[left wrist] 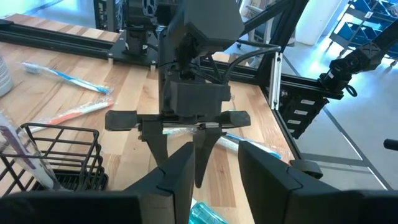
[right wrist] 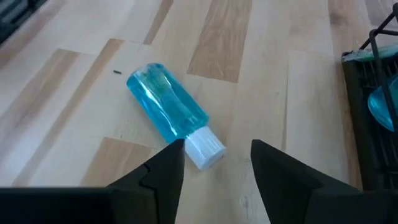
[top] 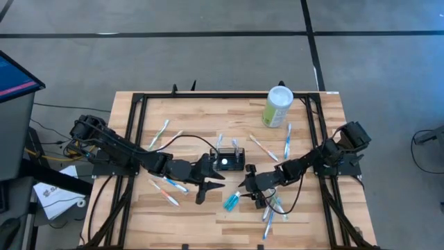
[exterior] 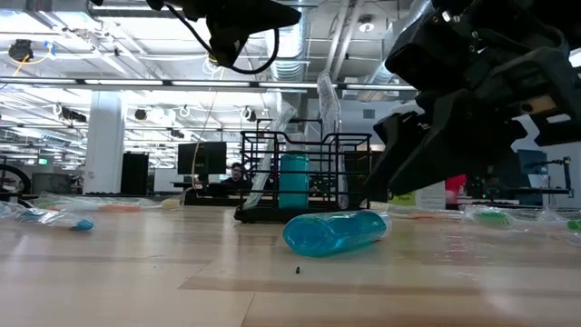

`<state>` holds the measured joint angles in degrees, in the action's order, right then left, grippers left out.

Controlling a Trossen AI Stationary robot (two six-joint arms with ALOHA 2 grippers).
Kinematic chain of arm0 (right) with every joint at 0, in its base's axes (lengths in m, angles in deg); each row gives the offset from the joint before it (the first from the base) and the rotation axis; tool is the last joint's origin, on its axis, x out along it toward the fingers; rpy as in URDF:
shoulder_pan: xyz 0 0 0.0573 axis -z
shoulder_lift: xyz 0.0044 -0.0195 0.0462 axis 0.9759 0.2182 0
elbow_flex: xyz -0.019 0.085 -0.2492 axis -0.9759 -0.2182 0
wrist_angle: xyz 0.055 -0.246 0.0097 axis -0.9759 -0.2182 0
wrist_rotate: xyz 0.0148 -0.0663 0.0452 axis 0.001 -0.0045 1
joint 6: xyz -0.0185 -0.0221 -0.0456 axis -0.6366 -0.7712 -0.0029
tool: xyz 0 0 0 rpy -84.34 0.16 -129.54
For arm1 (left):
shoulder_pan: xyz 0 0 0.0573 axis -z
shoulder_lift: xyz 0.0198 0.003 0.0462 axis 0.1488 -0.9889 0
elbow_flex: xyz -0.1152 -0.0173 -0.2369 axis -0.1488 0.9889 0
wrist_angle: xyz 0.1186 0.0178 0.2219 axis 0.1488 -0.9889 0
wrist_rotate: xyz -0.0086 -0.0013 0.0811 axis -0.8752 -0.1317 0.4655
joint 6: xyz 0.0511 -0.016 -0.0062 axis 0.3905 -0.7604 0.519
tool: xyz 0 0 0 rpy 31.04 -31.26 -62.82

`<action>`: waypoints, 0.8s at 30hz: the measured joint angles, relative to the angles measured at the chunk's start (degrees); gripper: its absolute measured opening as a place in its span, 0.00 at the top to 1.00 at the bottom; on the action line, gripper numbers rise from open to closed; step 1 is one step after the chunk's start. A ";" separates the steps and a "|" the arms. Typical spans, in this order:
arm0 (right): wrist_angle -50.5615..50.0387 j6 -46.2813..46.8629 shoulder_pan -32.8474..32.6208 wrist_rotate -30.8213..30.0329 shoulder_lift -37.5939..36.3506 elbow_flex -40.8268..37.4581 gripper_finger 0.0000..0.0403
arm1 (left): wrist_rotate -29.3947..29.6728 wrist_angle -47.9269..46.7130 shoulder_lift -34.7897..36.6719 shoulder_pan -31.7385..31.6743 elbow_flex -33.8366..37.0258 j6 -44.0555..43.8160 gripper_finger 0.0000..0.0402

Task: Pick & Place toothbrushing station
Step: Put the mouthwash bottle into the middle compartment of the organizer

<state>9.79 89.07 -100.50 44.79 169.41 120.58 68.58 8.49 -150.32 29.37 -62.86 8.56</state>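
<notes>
Where wood grain runs pale, a smooth blue bottle [right wrist: 168, 111] lies capped white.

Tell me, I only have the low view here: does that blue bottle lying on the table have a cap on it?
Observer: Yes. The right wrist view shows the blue bottle with a white cap, at the open right gripper.
Operator: Is it gripping the bottle?
Observer: No. Its fingers are spread and the cap shows between them, not clamped.
Operator: And the left gripper?
Observer: From above, the left gripper is open and empty, next to the black caddy.
</notes>
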 joint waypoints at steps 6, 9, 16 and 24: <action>-1.59 -1.50 0.03 0.04 0.00 0.79 0.56 | 0.00 0.15 0.00 0.00 0.00 0.00 0.71; -2.24 -2.33 0.03 0.03 0.00 1.55 0.56 | 0.00 0.30 0.00 0.00 0.00 0.00 0.71; -2.06 -2.09 0.77 3.18 1.16 2.25 0.58 | -0.02 0.47 0.00 0.00 0.00 0.00 0.71; -9.17 -2.08 1.76 3.51 5.59 7.07 0.58 | -0.04 0.54 0.00 0.01 0.10 0.00 0.71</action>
<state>0.63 86.99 -98.74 48.30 175.00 127.65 68.54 9.03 -150.32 29.38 -62.76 8.56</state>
